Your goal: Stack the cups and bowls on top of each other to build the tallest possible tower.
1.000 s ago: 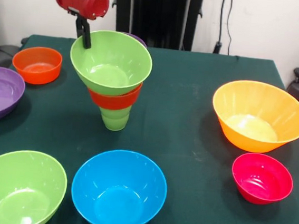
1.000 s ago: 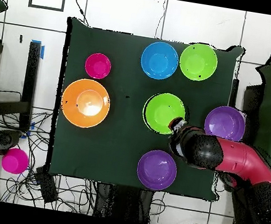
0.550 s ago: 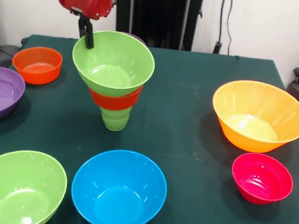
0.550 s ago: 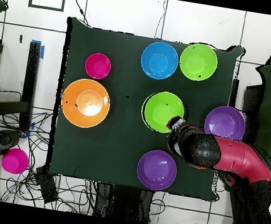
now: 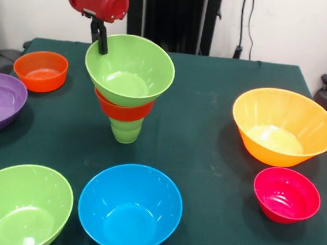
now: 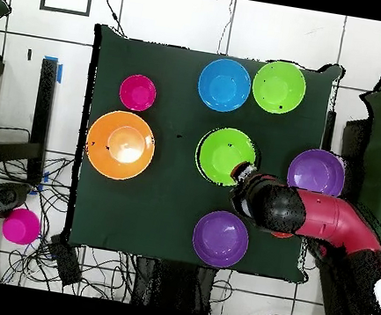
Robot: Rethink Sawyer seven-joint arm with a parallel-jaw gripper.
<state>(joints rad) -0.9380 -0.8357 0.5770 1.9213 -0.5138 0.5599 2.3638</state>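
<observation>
Gripper (image 5: 103, 41) was pinching the far rim of the lime-green bowl (image 5: 130, 68), fingers closed on its edge. That bowl topped the tower (image 5: 127, 90), tilted, seated in a small orange-red bowl (image 5: 124, 109) on the light-green cup (image 5: 125, 131). Blue bowl (image 5: 130, 207) and second lime-green bowl (image 5: 19, 206) sat near the front, large orange bowl (image 5: 283, 127) well apart.

No text, label, brand, number or sign is showing legibly in either view: nothing readable is appearing on the bowls, the cup, the arm, the tabletop or the wall behind.
</observation>
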